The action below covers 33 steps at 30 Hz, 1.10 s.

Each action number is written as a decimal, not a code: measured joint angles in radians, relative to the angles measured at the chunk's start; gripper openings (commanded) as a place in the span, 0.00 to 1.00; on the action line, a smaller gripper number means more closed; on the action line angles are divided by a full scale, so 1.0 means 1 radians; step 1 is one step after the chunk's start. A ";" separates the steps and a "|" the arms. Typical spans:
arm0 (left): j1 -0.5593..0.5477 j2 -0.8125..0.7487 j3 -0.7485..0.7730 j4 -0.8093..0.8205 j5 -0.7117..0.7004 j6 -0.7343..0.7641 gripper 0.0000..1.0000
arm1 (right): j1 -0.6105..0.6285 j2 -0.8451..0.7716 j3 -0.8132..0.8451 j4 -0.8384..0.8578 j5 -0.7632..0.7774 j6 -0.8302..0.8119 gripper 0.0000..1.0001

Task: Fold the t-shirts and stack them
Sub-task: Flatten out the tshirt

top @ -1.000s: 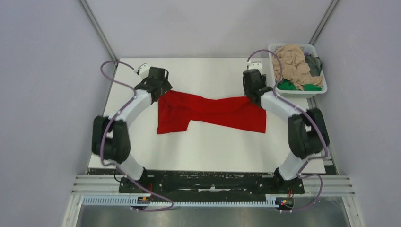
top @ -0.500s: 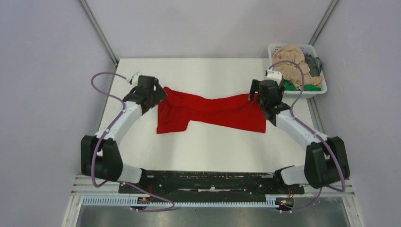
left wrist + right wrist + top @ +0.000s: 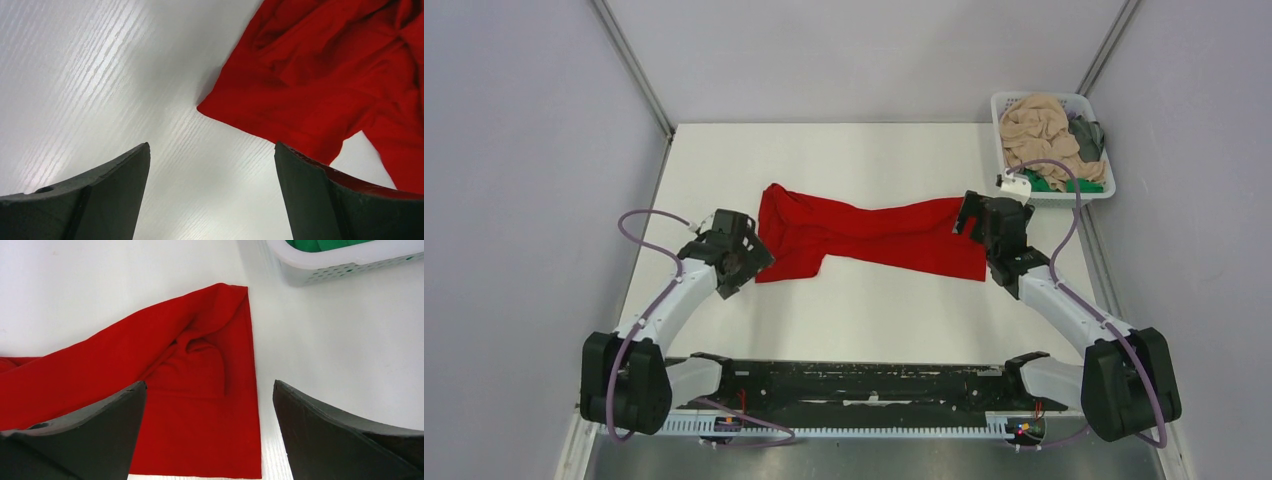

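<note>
The bright red t-shirt (image 3: pixel 864 238) lies spread sideways and rumpled across the middle of the white table. My left gripper (image 3: pixel 752 262) hovers open just off the shirt's near-left corner (image 3: pixel 325 75). In the left wrist view only bare table shows between my left gripper's (image 3: pixel 211 147) jaws. My right gripper (image 3: pixel 970 222) stands open over the shirt's right hem. In the right wrist view the red cloth (image 3: pixel 190 365) lies below my right gripper's (image 3: pixel 209 385) jaws, ungripped. Peach-beige (image 3: pixel 1039 130), dark grey (image 3: pixel 1086 135) and green (image 3: pixel 1064 184) shirts sit bunched in the basket.
The white slotted basket (image 3: pixel 1074 197) stands at the far right corner, and its wall (image 3: pixel 350 260) shows just beyond the shirt's right edge. Grey walls close in the table on the left, right and back. The arms' bases line the near edge.
The right gripper has opened wide and moved off the red shirt's far right corner. Both arms have drawn back toward the near edge, and the shirt now lies flat on the table.
</note>
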<state>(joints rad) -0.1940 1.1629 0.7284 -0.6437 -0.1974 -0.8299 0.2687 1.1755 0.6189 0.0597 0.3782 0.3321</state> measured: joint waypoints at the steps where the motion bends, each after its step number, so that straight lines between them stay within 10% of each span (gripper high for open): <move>1: 0.000 0.010 -0.002 -0.003 0.002 0.000 0.94 | 0.000 -0.002 -0.001 0.000 -0.005 -0.001 0.98; 8: 0.003 0.148 -0.001 0.051 0.026 0.005 0.62 | -0.003 -0.002 -0.003 -0.005 -0.034 -0.010 0.98; 25: 0.009 0.309 0.046 0.119 0.046 0.008 0.60 | -0.003 0.011 -0.003 -0.039 -0.029 -0.030 0.98; 33: 0.019 0.375 0.097 0.142 0.051 0.028 0.24 | -0.003 0.020 -0.003 -0.052 -0.011 -0.033 0.98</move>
<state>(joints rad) -0.1753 1.5379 0.8249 -0.5018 -0.1459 -0.8017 0.2661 1.1957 0.6163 0.0078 0.3668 0.2989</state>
